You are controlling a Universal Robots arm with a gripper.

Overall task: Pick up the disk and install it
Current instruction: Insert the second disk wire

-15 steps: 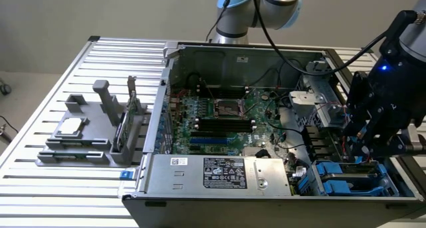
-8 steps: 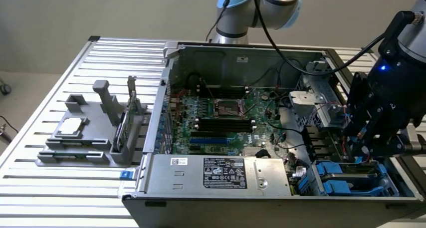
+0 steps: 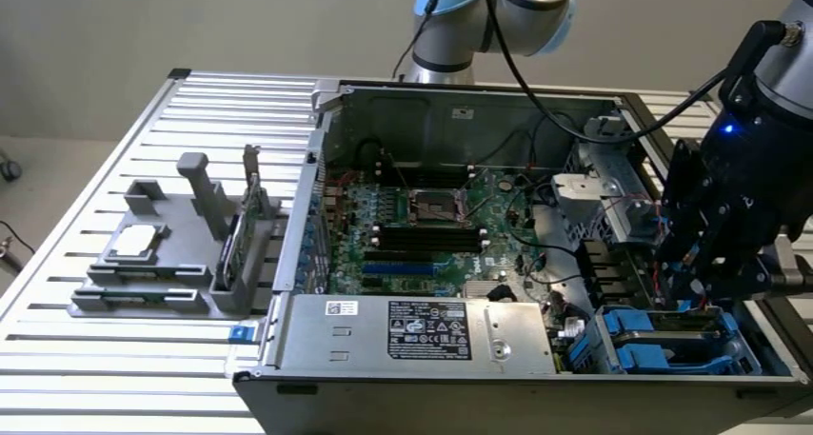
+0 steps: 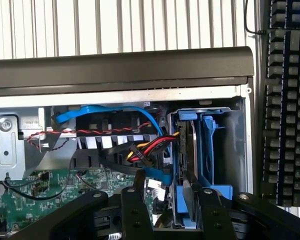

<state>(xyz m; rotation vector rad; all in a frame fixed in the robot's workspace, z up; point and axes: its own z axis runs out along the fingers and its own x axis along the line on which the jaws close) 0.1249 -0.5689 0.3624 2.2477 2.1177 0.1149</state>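
Note:
The disk (image 3: 664, 347), a grey drive between blue carrier rails, stands on edge in the drive bay at the front corner of the open computer case (image 3: 458, 107), on the exterior view's right. My gripper (image 3: 696, 287) hangs just above that bay. In the wrist view the gripper (image 4: 172, 189) is open, its black fingers (image 4: 136, 200) spread wide. One finger is over the cables beside the bay and the other is over the blue rail of the disk (image 4: 190, 145). Nothing is held between them.
Red, yellow and blue cables (image 4: 145, 147) run right beside the bay. The power supply (image 3: 432, 328) and motherboard (image 3: 420, 230) lie further in. A grey fixture (image 3: 166, 273) with a square chip (image 3: 137, 240) stands left of the case. A keyboard (image 4: 287, 100) lies past the case wall.

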